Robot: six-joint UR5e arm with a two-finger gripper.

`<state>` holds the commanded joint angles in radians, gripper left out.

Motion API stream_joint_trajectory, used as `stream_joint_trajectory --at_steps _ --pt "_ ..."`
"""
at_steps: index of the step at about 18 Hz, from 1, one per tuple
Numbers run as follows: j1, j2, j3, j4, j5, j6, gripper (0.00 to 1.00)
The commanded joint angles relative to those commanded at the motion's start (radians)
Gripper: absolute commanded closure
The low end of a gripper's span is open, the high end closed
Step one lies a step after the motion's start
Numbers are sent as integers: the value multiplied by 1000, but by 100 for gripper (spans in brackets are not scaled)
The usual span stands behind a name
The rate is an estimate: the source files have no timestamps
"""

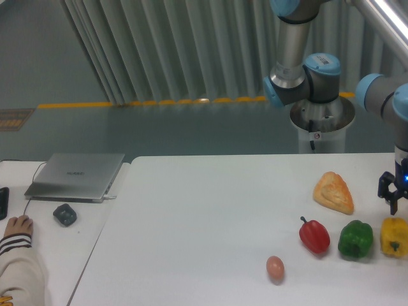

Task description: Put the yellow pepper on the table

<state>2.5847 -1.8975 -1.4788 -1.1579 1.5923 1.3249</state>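
The arm comes down vertically at the table's [191,217] right edge, wrist pointing straight down. Its gripper [396,203] hangs well above the yellow pepper [394,236], at the pepper's 12 o'clock, with the 2 dark fingers spread and clear of it. The yellow pepper sits on the table, with the green pepper [356,240] just beside it at 9 o'clock, the red pepper [315,235] farther that way.
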Motion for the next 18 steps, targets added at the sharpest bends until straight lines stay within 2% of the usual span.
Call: stream_joint_trajectory --at_steps 7,10,18 --pt "51 -15 66 -153 -8 318 0" --pt "60 -21 68 -160 -12 372 0" --pt "55 -32 60 -158 -12 372 0"
